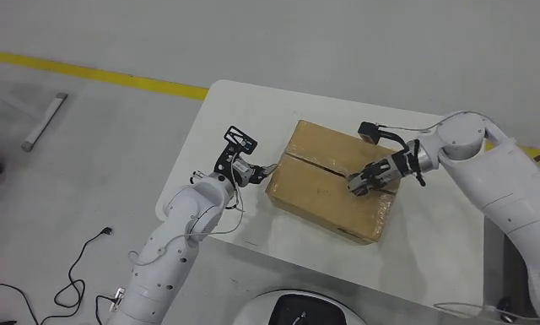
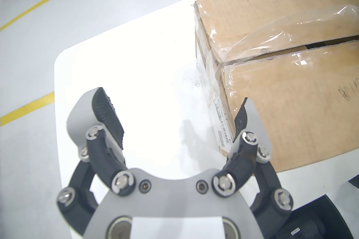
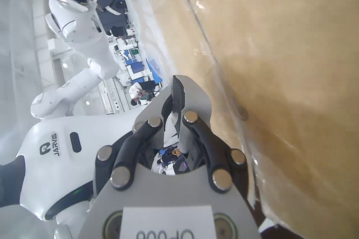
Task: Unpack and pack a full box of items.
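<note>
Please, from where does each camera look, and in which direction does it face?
Top view: high on the robot, facing down at the table and the cardboard box; left gripper beside the box's end, right gripper at its top.
Left wrist view: on the left wrist, facing past the open left gripper to the box's end.
Right wrist view: on the right wrist, facing along the box's top; shut right gripper near, left arm farther off.
Shared: all views show the box.
</note>
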{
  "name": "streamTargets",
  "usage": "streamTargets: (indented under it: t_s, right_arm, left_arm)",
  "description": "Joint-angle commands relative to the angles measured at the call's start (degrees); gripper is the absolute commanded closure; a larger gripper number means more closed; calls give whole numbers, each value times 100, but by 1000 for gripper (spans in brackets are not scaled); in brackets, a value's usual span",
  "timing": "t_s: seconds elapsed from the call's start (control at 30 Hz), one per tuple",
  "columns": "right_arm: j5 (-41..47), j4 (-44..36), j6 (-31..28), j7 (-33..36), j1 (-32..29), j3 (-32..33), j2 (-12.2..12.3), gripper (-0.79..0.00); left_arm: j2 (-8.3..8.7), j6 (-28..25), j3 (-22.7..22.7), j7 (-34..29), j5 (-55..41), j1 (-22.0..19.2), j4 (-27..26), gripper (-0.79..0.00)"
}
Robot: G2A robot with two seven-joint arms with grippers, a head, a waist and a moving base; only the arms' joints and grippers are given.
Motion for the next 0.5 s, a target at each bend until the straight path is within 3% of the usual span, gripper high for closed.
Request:
streamTargets:
  t_s: [0.0, 0.47]
  right_arm:
    - [-154, -41, -113, 0, 84, -89, -12, 0]
    - [-1965, -1365, -497, 0, 798, -671, 267, 0]
  left_arm:
    - [0, 0, 0, 0, 0, 0, 0, -785]
    - [0, 0, 0, 0, 0, 0, 0, -785]
